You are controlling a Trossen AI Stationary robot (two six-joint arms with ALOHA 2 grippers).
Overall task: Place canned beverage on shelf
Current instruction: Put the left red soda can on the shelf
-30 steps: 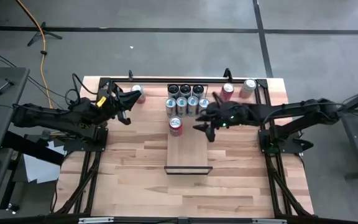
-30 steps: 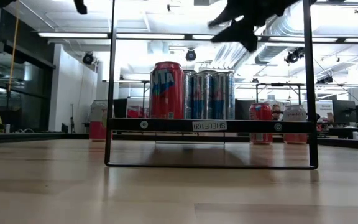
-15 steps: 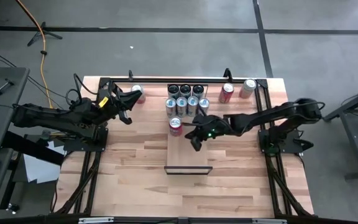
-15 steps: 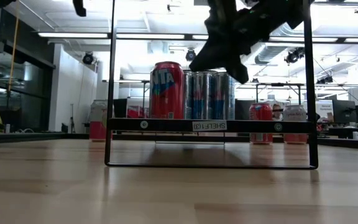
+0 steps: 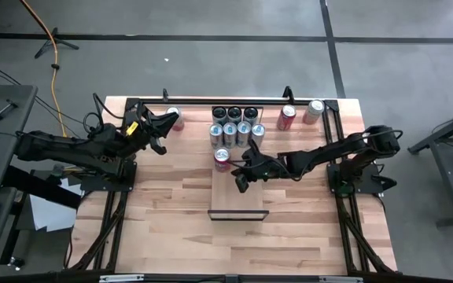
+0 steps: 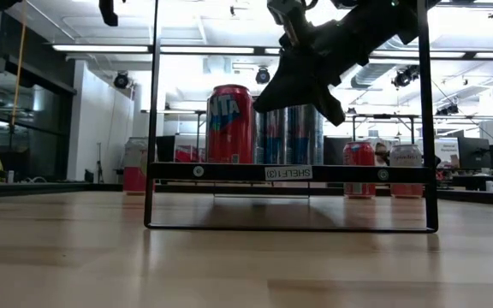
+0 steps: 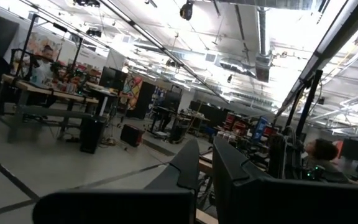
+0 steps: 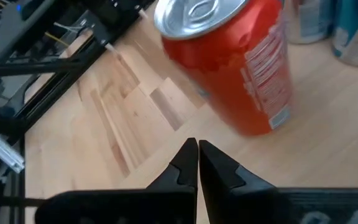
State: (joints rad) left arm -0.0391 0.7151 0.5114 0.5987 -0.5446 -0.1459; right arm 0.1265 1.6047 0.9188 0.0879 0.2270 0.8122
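A red can point(image 5: 222, 159) stands upright on the pale wooden shelf point(image 5: 239, 196), in front of several silver-blue cans point(image 5: 234, 132) at the shelf's far end. It also shows in the right wrist view point(image 8: 229, 62) and the low view point(image 6: 229, 124). My right gripper point(image 5: 241, 178) is shut and empty. It hovers over the shelf just right of and nearer than the red can, slanting down toward it point(image 8: 197, 155). My left gripper point(image 5: 161, 127) is shut and empty. It is raised at the far left beside another red can point(image 5: 175, 118) and points out into the room point(image 7: 205, 163).
A red can point(image 5: 287, 116) and a silver can point(image 5: 314, 108) stand on the table at the far right. Dark metal frame posts point(image 6: 154, 111) rise at the shelf's near end. Bare shelf plank lies nearer than the red can. A person point(image 7: 321, 152) is in the room behind.
My right gripper has gone toward the table's left and near edges and down, from beside the silver-blue cans to just right of the red can on the shelf. It has closed. The cans have not moved.
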